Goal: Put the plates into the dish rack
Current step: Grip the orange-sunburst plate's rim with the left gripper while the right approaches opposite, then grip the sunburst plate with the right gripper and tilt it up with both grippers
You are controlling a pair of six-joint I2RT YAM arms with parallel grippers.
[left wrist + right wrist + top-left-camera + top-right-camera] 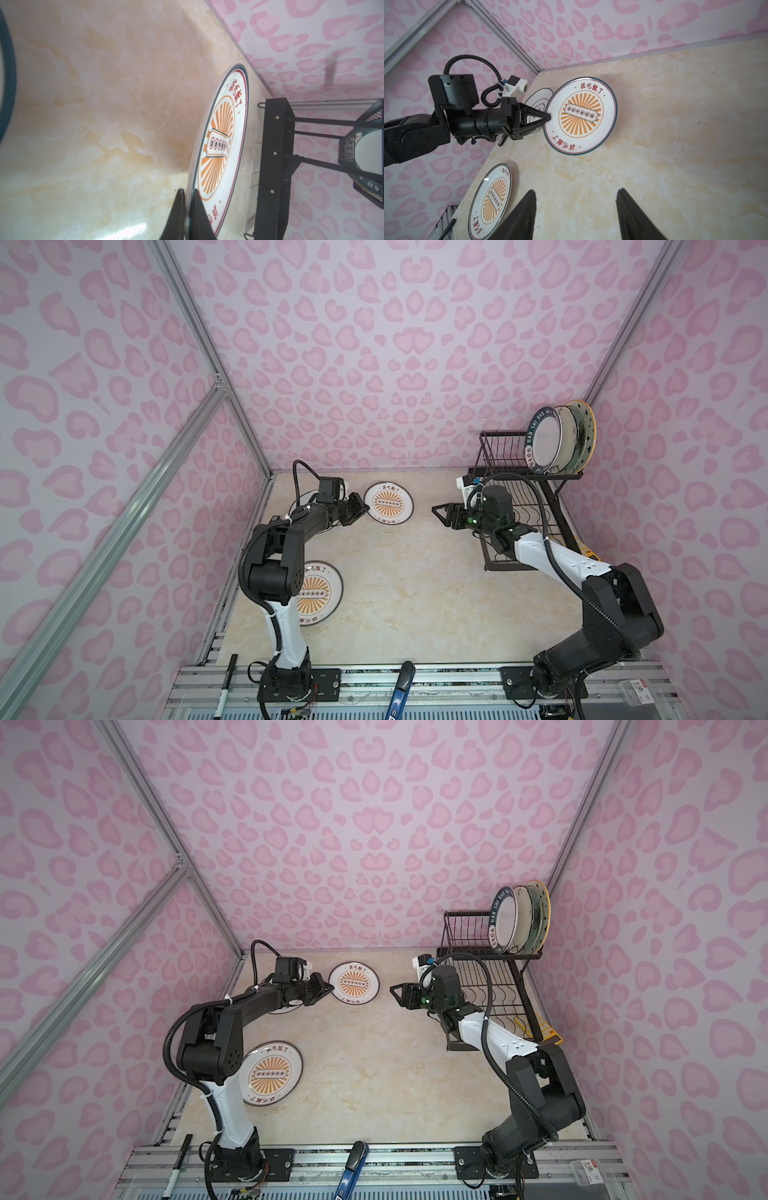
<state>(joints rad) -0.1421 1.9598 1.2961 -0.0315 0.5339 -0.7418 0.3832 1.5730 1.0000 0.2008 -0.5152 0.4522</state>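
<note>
We see the left gripper (188, 193) clenched on the rim of the far sunburst plate (389, 504), a finger on each face of its edge. That plate sits at the back middle of the bench (415, 593); we cannot tell if the gripped edge is off the surface. The emblem plate (537, 99) lies just beside it, partly hidden behind that gripper. The near sunburst plate (272, 1073) lies flat by the left arm's base. The right gripper (438, 514) is released and empty, pointing at the far sunburst plate, near it but apart. The dish rack (536, 477) stands back right. Its upper tier holds the lettered plate (544, 439), the starry plate (586, 427) and two between them, all on edge.
</note>
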